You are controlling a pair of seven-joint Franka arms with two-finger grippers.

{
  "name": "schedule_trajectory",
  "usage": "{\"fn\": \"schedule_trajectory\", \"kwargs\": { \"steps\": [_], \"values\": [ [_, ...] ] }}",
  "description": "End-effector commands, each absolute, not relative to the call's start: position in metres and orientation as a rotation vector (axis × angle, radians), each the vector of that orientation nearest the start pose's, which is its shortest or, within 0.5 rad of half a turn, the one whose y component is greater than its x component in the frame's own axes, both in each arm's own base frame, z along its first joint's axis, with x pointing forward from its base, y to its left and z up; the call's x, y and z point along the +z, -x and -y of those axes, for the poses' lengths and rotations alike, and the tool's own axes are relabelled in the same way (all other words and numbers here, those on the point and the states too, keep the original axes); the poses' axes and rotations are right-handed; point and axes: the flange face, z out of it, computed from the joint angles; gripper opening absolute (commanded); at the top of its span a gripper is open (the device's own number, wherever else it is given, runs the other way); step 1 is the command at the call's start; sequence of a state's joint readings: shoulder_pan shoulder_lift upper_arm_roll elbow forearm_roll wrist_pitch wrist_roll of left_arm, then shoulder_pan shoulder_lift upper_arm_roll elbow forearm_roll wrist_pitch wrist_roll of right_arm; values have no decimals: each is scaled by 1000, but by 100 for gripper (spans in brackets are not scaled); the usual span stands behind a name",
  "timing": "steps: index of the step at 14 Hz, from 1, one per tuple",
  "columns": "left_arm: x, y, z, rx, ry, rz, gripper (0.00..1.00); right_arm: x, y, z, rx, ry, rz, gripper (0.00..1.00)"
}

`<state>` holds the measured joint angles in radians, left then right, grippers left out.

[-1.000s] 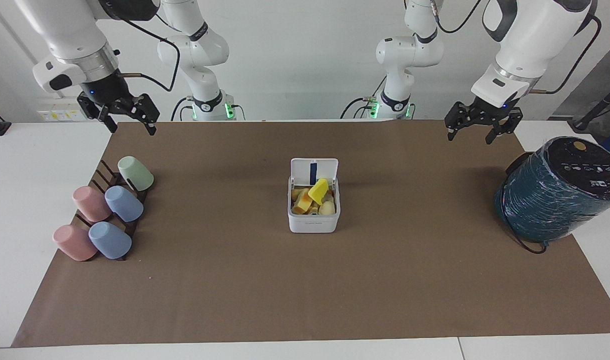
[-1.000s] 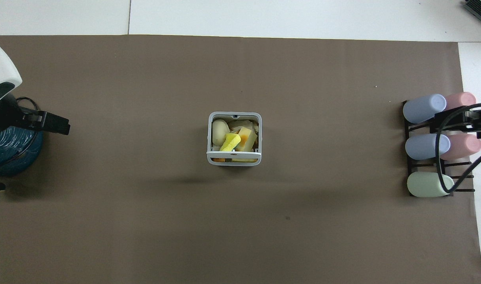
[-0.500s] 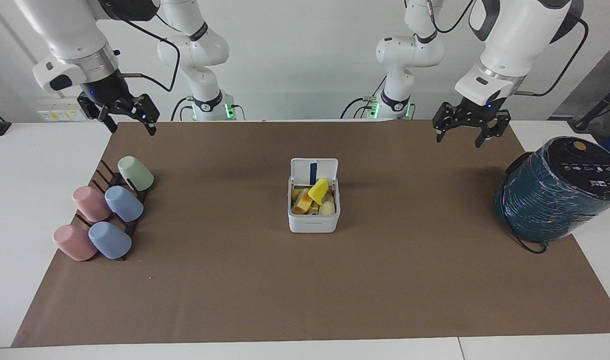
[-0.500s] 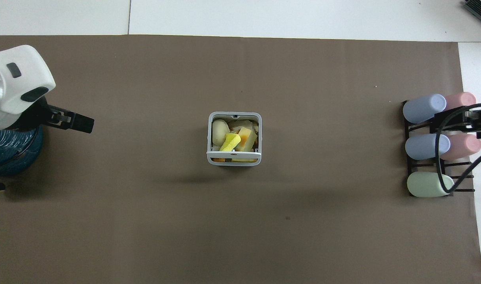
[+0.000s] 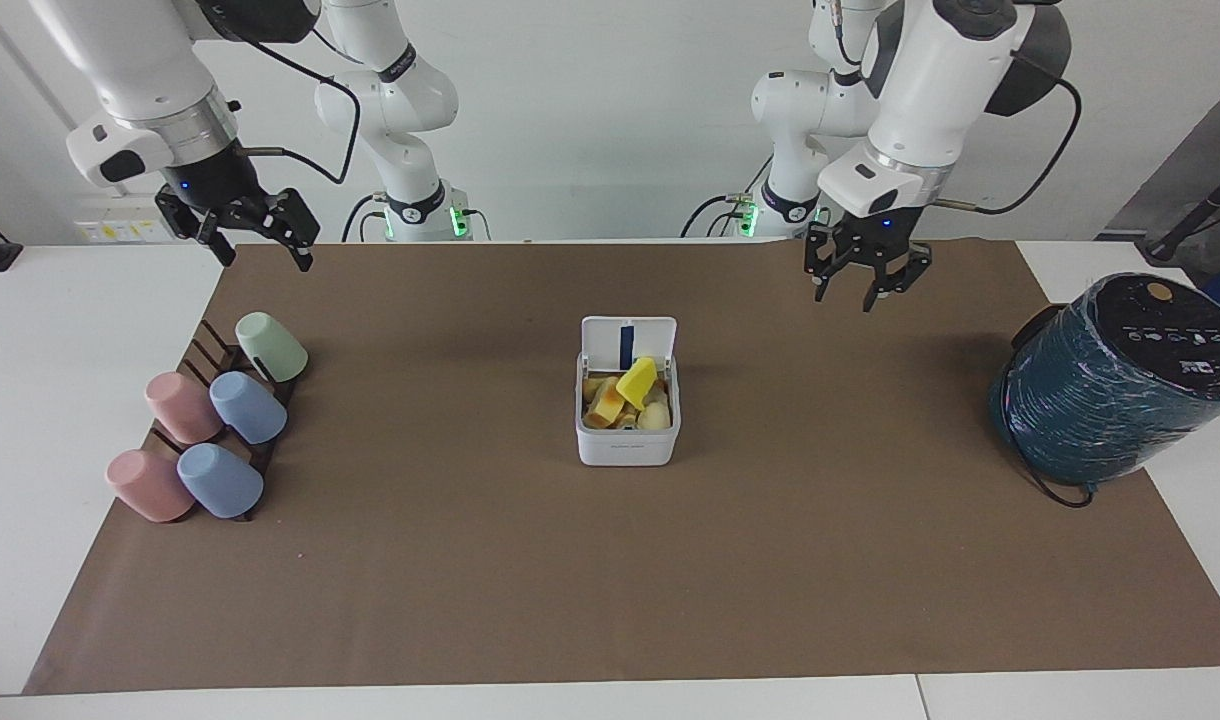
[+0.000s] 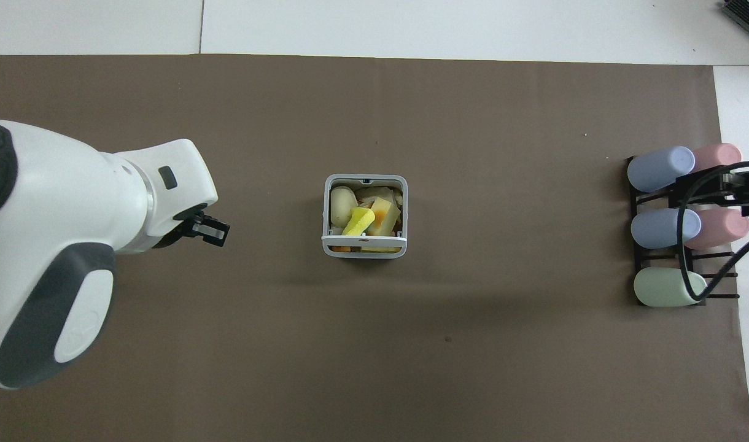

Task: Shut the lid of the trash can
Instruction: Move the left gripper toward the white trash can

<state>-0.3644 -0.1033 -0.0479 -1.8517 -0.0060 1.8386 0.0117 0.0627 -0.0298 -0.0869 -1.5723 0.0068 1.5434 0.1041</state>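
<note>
Swinging away from the teal wrapped cylinder [image 5: 1120, 380] over the last second, my left hand [image 5: 867, 290] is now hanging over the brown mat [image 5: 610, 580] between that cylinder and the trash can [image 5: 627, 437], up in the air and well apart from the can. Its fingers are standing apart, holding nothing. My right hand [image 5: 260, 240] is waiting above the mat's corner near the rack of cups [image 5: 210, 430], fingers also apart and empty.

Sitting at the middle of the worktop [image 5: 70, 330], the trash can is full of yellow and tan scraps [image 5: 625, 398]. The lid [image 5: 628, 342] is standing upright on the can's edge nearer to the robots, its blue strip showing, so it is not yet closed.

I am judging this as the approach step. Next I am needing to bring the left hand to the lid's top edge, on its robot-facing face, and push it forward and down. One yellow piece is poking above the rim and may be holding the lid up.
</note>
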Motion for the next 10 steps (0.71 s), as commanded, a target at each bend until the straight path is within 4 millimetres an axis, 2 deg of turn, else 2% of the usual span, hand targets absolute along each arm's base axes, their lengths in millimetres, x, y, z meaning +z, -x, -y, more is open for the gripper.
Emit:
{"fn": "schedule_trajectory", "kwargs": {
  "steps": [1, 4, 7, 10],
  "values": [
    [570, -466, 246, -175, 3083, -704, 0, 637, -537, 16, -19, 3136, -159, 100],
    [554, -443, 291, -188, 3061, -839, 0, 637, -537, 17, -21, 3135, -161, 100],
    [534, -422, 332, -208, 3087, -813, 0, 637, -537, 17, -21, 3135, -161, 100],
    [505, -424, 364, -237, 3092, -853, 0, 637, -537, 17, -21, 3135, -161, 100]
  ]
}}
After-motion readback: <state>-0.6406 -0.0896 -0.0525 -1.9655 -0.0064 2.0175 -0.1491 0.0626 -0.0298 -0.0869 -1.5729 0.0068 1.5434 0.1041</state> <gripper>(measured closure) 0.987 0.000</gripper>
